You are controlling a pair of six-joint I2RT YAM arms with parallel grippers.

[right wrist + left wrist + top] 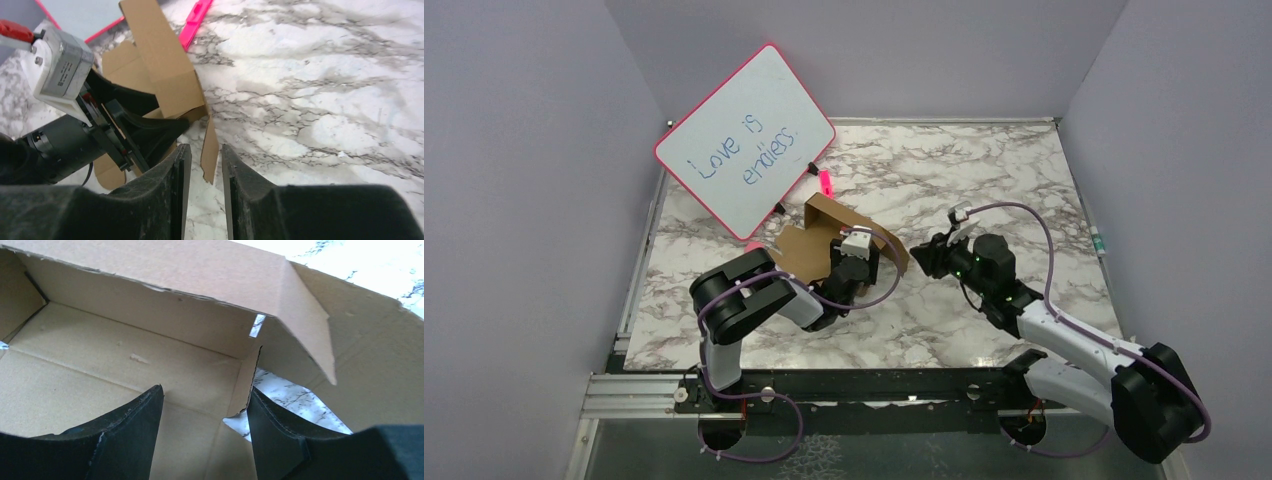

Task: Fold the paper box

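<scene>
The box (824, 235) lies half folded just on the near side of the whiteboard (744, 140), floor flat and long wall raised, with that wall running away from the whiteboard toward my right arm. My left gripper (205, 390) hangs inside it, fingers apart, one over the floor and one past the corner slit, clamping nothing I can see. My right gripper (919, 258) sits at the box end farthest from the whiteboard, fingers a narrow gap apart and empty. The loose end flap (210, 155) hangs straight ahead of those fingertips, edge on to me, so I judge the right the nearer tool: a short push toward the whiteboard should turn the flap in
</scene>
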